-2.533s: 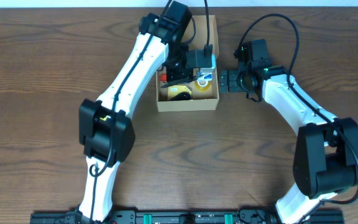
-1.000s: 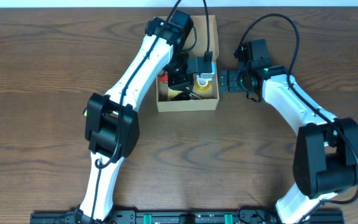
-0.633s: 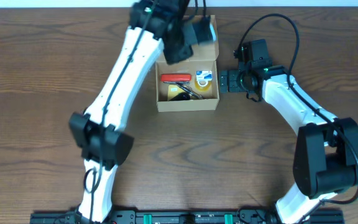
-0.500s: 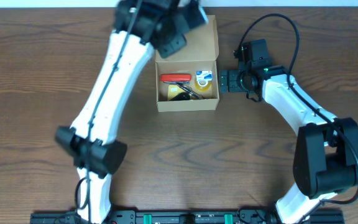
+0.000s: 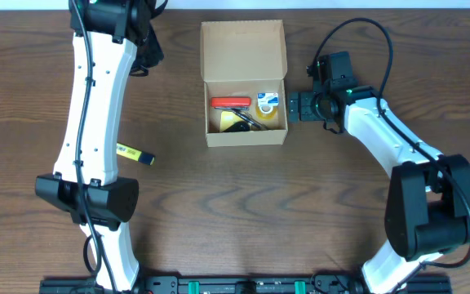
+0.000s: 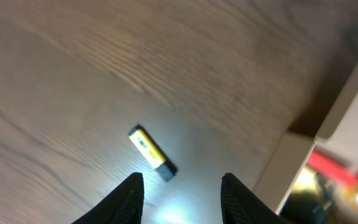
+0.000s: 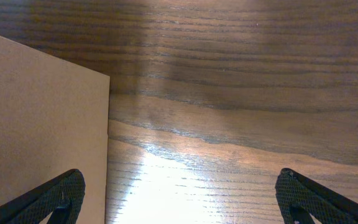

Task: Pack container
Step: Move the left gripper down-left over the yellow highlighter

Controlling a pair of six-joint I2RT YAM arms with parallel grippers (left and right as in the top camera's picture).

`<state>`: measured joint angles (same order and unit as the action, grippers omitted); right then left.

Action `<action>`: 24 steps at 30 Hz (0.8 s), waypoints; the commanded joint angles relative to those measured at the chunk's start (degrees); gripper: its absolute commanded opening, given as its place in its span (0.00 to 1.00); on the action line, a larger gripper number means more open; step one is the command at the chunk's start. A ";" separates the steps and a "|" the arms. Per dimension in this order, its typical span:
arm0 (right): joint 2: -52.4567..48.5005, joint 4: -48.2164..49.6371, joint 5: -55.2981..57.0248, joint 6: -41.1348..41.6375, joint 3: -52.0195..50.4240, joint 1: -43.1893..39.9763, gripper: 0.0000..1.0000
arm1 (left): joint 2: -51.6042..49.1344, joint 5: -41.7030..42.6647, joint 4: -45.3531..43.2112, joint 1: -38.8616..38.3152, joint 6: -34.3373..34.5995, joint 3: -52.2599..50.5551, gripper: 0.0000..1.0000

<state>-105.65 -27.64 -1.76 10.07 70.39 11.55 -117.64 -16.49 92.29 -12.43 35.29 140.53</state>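
Dark wood-grain table [image 5: 300, 188] carries the container [image 5: 246, 137] at its far centre, with the flap lid [image 5: 243, 47] folded back. Inside we see a red item [image 5: 231, 103] and a tape roll [image 5: 268, 103]. We find the left gripper [image 6: 182, 199] above bare table left of the container, fingers spread and holding nothing. A small yellow stick [image 6: 152, 151] lies on the table below it. The right gripper [image 5: 296, 106] sits just beside the container's right wall, fingers spread wide and empty.
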 commanded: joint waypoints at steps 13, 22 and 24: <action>-0.02 -0.04 -0.20 0.59 0.04 -0.26 0.99 | -0.20 4.31 -9.64 0.59 19.74 -25.70 0.53; -0.02 -0.04 -0.20 0.59 0.04 -0.26 0.99 | 7.61 4.61 -14.69 0.85 18.67 -41.44 0.50; -0.02 -0.04 -0.20 0.59 0.04 -0.26 0.99 | 12.00 5.27 -17.88 0.85 18.56 -47.17 0.50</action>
<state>-105.65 -27.62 -1.76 10.07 70.39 11.57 -112.09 -11.77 75.90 -11.99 54.02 98.17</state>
